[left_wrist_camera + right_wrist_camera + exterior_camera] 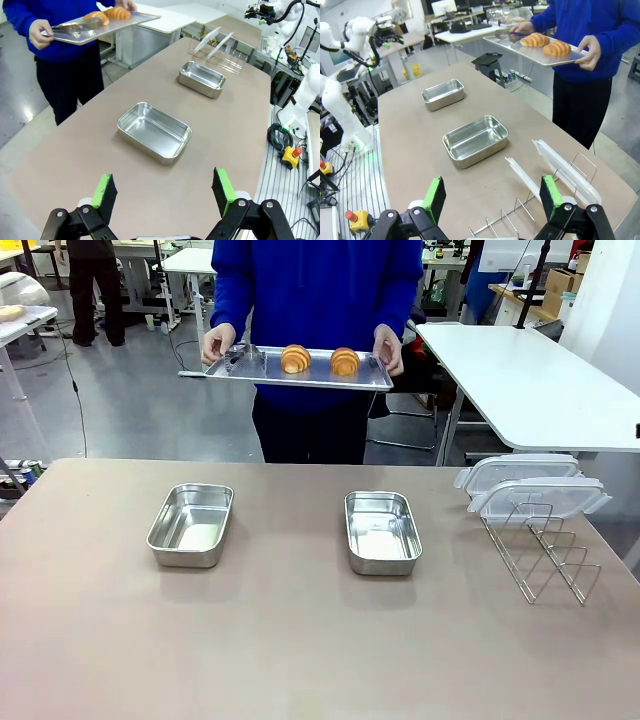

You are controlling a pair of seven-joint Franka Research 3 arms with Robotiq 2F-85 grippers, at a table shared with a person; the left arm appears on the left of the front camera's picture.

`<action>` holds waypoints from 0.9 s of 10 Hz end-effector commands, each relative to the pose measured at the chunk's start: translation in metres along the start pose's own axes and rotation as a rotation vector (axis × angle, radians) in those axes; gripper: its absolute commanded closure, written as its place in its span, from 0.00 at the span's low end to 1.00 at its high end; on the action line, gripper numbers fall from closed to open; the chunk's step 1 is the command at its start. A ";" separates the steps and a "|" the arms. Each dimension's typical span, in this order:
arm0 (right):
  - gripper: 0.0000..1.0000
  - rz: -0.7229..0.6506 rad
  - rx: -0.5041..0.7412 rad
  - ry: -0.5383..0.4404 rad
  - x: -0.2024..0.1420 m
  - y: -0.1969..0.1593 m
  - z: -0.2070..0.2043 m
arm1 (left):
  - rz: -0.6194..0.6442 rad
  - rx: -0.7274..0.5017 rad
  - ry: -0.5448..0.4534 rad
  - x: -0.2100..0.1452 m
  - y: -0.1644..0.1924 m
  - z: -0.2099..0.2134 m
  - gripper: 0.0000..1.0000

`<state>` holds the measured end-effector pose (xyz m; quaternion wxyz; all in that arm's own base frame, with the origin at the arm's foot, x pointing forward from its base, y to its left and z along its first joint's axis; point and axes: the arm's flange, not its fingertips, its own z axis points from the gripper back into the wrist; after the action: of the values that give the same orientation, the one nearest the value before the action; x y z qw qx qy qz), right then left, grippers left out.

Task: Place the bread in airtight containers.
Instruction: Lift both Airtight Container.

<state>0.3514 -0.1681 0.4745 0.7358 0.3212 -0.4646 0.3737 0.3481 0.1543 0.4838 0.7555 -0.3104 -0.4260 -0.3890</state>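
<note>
The left roll (295,359) and the right roll (345,362) lie side by side on a flat metal tray (320,376). They are close together but not touching. The tray is held level in the air beyond the far edge of the table (300,640). A person in a blue top carries it, with one hand (218,343) on a short end and the other hand (388,348) on the opposite end. A metal utensil (240,360) lies on the tray beside the left roll; what kind it is cannot be told.

On the table stand 2 steel tins, well apart. The left tin (191,524) and the right tin (381,531) are both uncovered and both empty. To the right of the right tin is a wire rack (540,555). 2 clear lids lean tilted in it, the rear lid (520,472) just behind the front lid (540,496).

In the left wrist view the left gripper (164,189) hangs above the table short of the left tin. Its green pads (105,192) are spread wide and hold nothing. In the right wrist view the right gripper (493,195) hangs over the near part of the rack, with the right tin ahead of it. Its jaws also stand wide apart with nothing between them.
</note>
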 end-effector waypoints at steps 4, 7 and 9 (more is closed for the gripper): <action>0.00 0.026 -0.003 -0.027 0.003 -0.004 -0.001 | -0.019 -0.005 -0.029 0.000 0.002 0.000 0.00; 0.00 0.026 -0.003 -0.027 0.003 -0.004 -0.001 | -0.019 -0.005 -0.029 0.000 0.002 0.000 0.00; 0.00 0.026 -0.003 -0.027 0.003 -0.004 -0.001 | -0.019 -0.005 -0.029 0.000 0.002 0.000 0.00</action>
<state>0.3515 -0.1681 0.4747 0.7356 0.3212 -0.4647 0.3738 0.3481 0.1543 0.4838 0.7555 -0.3103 -0.4260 -0.3890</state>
